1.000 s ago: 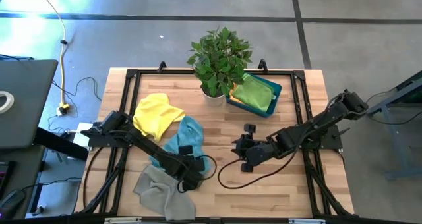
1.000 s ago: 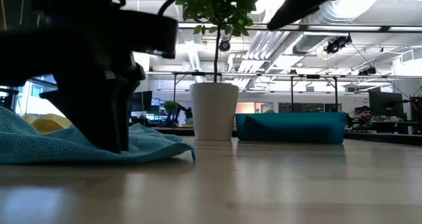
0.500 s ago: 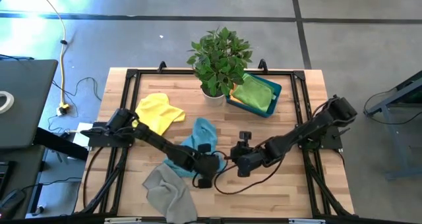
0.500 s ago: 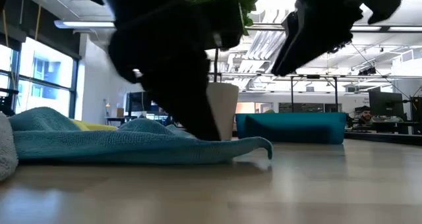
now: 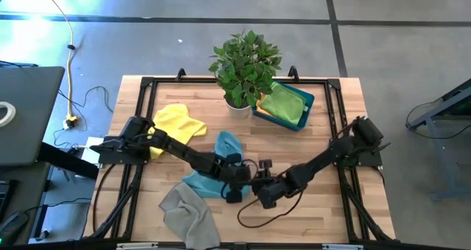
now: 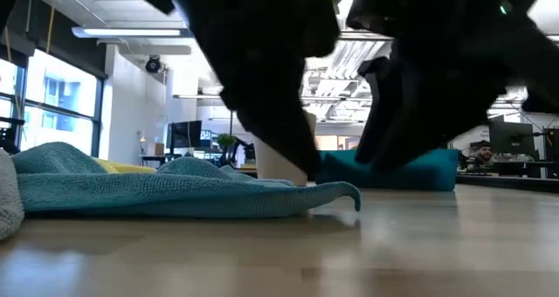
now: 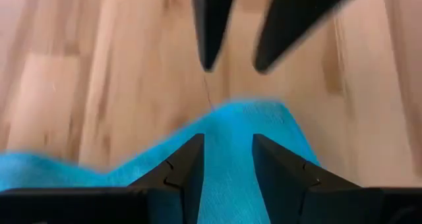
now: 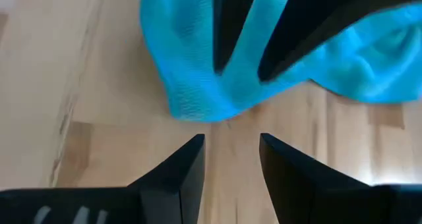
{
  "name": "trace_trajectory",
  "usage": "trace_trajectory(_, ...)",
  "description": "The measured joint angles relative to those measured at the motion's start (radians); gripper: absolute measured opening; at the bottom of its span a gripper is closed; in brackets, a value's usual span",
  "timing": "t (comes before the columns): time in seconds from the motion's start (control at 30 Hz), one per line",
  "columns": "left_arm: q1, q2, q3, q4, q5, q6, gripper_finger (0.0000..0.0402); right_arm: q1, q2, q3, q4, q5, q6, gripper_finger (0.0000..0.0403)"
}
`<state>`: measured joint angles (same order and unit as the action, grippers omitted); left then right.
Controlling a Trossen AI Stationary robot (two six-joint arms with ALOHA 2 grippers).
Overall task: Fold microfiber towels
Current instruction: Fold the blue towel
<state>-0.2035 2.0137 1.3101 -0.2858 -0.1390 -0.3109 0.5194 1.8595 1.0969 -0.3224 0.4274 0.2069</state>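
Over the last second the left gripper (image 5: 234,187) has dragged the light blue towel (image 5: 213,165) from the lower left of the high view toward the table's centre, and the right gripper (image 5: 259,193) has swung in from the right to meet it. The two now sit almost nose to nose just below the middle of that frame, at the towel's lower right corner. This looks like the start of a fold, with both arms converging on one corner region so the cloth can be spread or doubled over.

In the left wrist view its fingers (image 7: 184,168) stand slightly apart over blue fabric; whether cloth is actually caught between them cannot be told. In the right wrist view the right arm's fingers (image 8: 188,165) are spread with bare wood between them, just short of the towel's edge, holding nothing.

The yellow towel (image 5: 176,126) lies in the upper left of the table, and the grey towel (image 5: 185,215) hangs off the lower edge, partly cut off by the frame. A green towel (image 5: 283,103) fills the teal bin (image 5: 307,101) beside the potted plant (image 5: 243,62); whether more cloths lie beneath it is hidden. An orange cloth is visible beside the green towel. In the low view the dark arms block most of the centre, so the contact point on the towel's corner (image 6: 345,192) is hard to make out.
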Motion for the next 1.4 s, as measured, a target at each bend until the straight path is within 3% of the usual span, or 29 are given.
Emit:
trace_trajectory(0.17,-0.055,-0.045,0.034,-0.134,-0.012,-0.018,0.0119,0.042,0.044,0.000,0.075,0.088,-0.106,0.0128)
trace_trajectory(0.57,-0.194,-0.118,0.082,-0.241,-0.041,-0.104,0.0119,0.082,0.125,0.002,0.250,0.140,-0.137,0.0113)
trace_trajectory(0.77,-0.255,-0.144,0.082,-0.278,-0.056,-0.156,0.0119,0.082,0.186,0.001,0.286,0.283,-0.142,0.0113)
trace_trajectory(0.93,-0.291,-0.148,0.081,-0.309,-0.056,-0.206,0.0119,0.076,0.193,0.003,0.289,0.290,-0.155,0.0094)
trace_trajectory(1.13,-0.324,-0.150,0.081,-0.326,-0.085,-0.189,0.0119,0.082,0.171,0.000,0.265,0.243,-0.167,0.0009)
trace_trajectory(1.4,-0.315,-0.150,0.081,-0.319,-0.197,-0.167,0.0119,0.074,0.064,0.046,0.136,0.180,-0.030,0.0003)
